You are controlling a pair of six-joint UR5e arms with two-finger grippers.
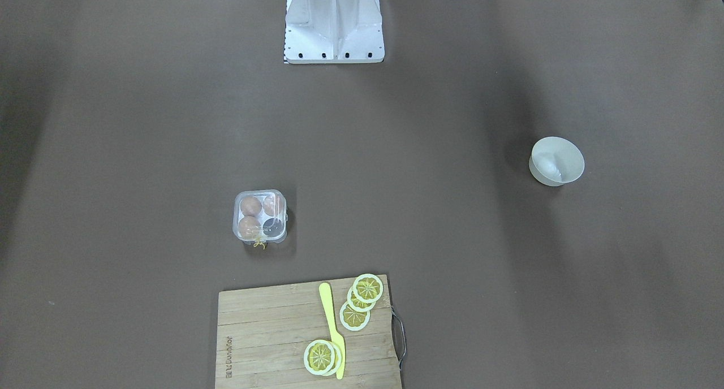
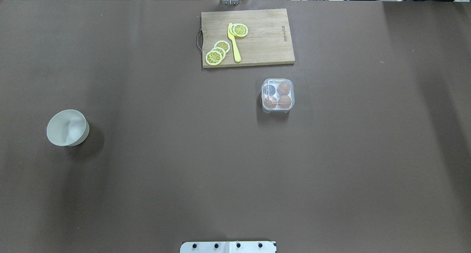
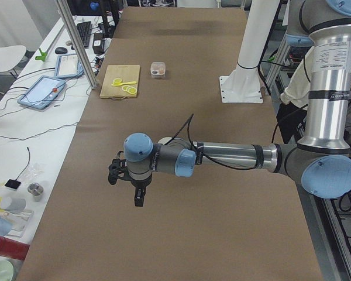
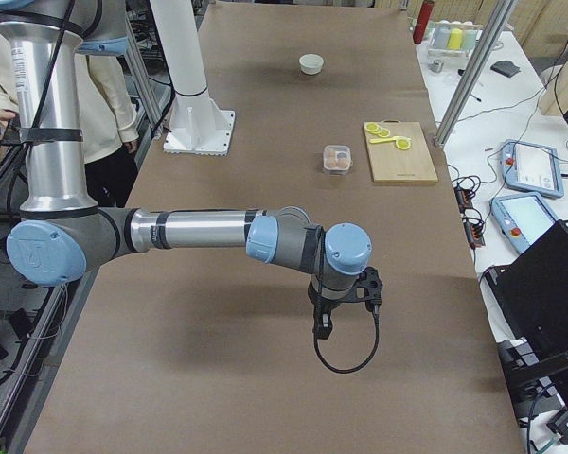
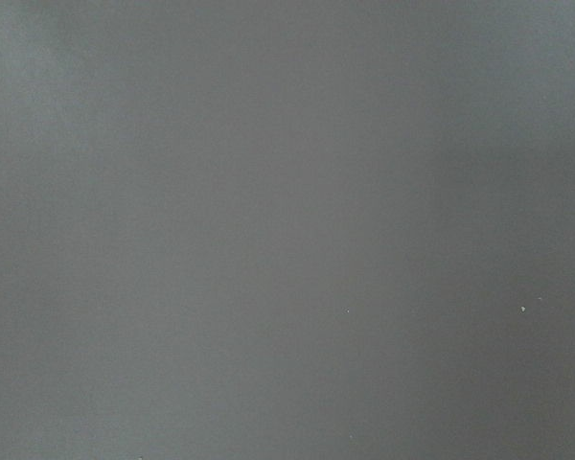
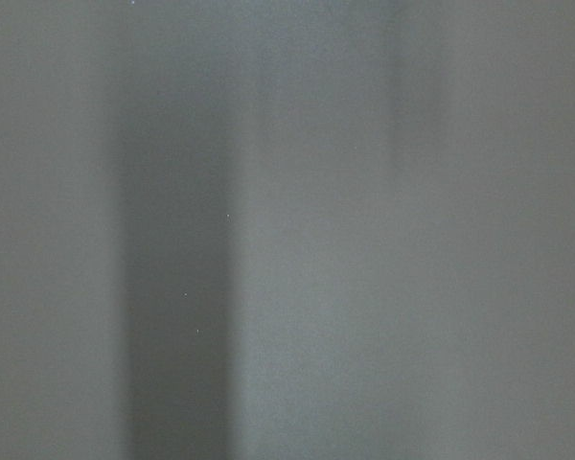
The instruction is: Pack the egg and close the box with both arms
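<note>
The box [image 1: 261, 217] is a small clear-plastic carton on the brown table, also in the overhead view [image 2: 278, 95]. Its transparent lid seems to lie down over the tray. Three alike brown eggs sit in its cells [image 1: 250, 206] [image 1: 249, 226] [image 1: 273, 204]; I cannot tell the egg from the others. The fourth cell [image 2: 271, 89] looks dark and empty. My left gripper [image 3: 138, 198] and right gripper [image 4: 324, 326] hang over bare table at opposite ends, far from the box. I cannot tell whether either is open or shut. Both wrist views show only bare table.
A white bowl [image 1: 557, 161] stands on my left side, also in the overhead view [image 2: 67, 128]. A wooden cutting board [image 2: 265, 39] lies beyond the box with lemon slices [image 2: 213, 57] and a yellow knife [image 2: 233, 43]. The white base block [image 1: 334, 24] is at my edge.
</note>
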